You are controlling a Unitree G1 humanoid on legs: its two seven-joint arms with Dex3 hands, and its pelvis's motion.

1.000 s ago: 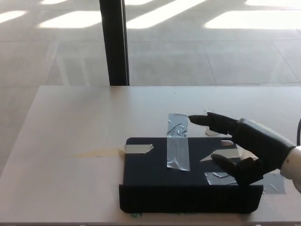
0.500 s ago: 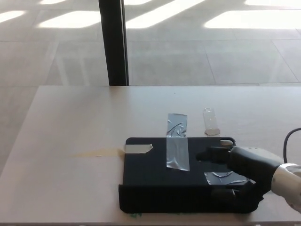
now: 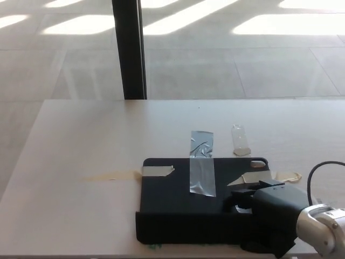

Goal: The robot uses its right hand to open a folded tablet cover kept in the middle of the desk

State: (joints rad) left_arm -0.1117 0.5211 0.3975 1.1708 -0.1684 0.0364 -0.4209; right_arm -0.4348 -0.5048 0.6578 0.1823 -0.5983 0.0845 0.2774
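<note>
Robot's right hand [image 3: 264,213] at the tablet cover [image 3: 188,202]

Near the desk [image 3: 81,140] front edge, its fingers [image 3: 237,195] spread wide around the cover's right front corner.

**Bright backlight, soft focus**

Strong daylight falls from behind, laying blown-out white patches across the floor [image 3: 215,59]. The pale bench [image 3: 86,135] is evenly lit with faint, diffuse shadows. The black tablet cover [image 3: 172,199] loses detail in darkness. The picture is slightly soft and grainy throughout.
</note>
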